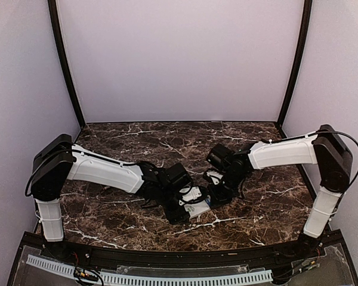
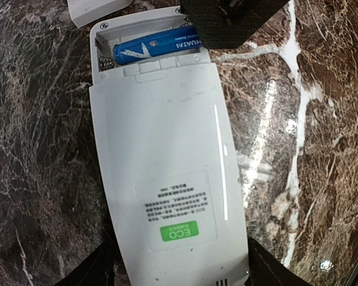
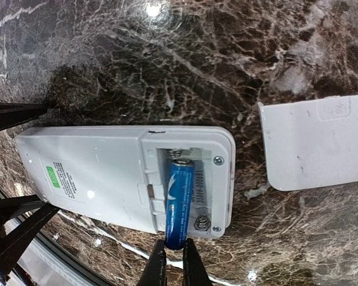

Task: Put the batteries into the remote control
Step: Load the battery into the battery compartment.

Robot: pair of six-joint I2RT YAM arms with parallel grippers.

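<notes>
The white remote control [image 2: 167, 179] lies back up on the marble, its battery bay open at the far end. My left gripper [image 2: 179, 275] stands part open around the remote's near end, one finger [image 2: 92, 271] beside each long side. A blue battery [image 3: 179, 199] lies tilted in one slot of the bay, its far end seated and its near end sticking out over the remote's edge. My right gripper [image 3: 174, 253] is shut on that protruding end. The slot beside it is empty, with a bare spring [image 3: 201, 222] showing. In the top view both grippers meet over the remote [image 1: 198, 210] at mid-table.
The loose white cover piece [image 3: 316, 140] lies flat on the marble just beyond the remote's open end, a short gap away. Pale walls enclose the table [image 1: 167, 137] on three sides, and a black rail runs along the near edge.
</notes>
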